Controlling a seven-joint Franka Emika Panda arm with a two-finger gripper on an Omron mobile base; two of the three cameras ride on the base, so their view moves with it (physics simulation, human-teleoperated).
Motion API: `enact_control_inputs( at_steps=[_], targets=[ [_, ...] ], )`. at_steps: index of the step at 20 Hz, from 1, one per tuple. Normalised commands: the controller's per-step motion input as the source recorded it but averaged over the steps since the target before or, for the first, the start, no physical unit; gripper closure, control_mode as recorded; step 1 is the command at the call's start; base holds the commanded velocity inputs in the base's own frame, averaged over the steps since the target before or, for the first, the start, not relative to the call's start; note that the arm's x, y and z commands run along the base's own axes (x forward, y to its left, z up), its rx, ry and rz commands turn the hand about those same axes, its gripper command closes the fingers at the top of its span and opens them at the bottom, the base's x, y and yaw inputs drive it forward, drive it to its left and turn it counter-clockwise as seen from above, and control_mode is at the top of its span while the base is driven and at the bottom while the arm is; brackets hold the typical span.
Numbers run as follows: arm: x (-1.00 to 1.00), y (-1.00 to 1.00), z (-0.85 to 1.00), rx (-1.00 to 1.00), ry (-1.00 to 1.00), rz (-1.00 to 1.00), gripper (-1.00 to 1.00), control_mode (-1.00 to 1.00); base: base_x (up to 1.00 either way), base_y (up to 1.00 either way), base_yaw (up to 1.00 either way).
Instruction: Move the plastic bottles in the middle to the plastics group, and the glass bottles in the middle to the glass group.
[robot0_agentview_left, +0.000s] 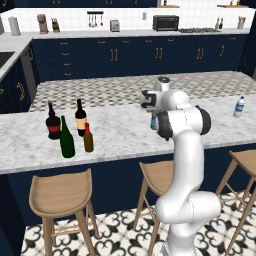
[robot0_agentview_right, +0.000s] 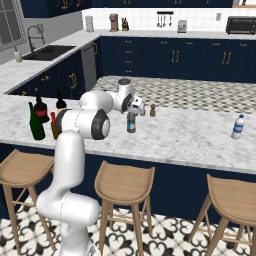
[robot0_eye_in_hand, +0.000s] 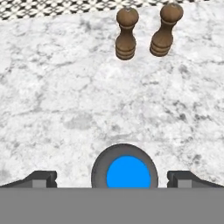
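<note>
Below the open hand, seemingly untouched, bluish bottle; shakers beyond.

A glossy white, rounded arm with dark grey joint bands and small dark fingers.

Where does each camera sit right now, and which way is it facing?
Left base view: behind the arm's left, facing the marble counter; the arm rises lower right, glass bottles at left.
Right base view: behind its right, same counter; the arm rises lower left, open gripper above the bluish bottle.
Hand view: looks down between the fingers at that bottle's blue cap, two wooden shakers beyond.
Shared: both base views show the clear water bottle.
</note>
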Motion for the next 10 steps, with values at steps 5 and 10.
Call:
enact_control_inputs(
  at_steps=[5, 10],
  targets=[
    [0.00, -0.03, -0.10, 0.00, 0.00, 0.00, 1.00, -1.00, 0.00, 0.00, 0.00],
    [0.00, 0.00, -0.05, 0.00, 0.00, 0.00, 1.00, -1.00, 0.00, 0.00, 0.00]
  ],
)
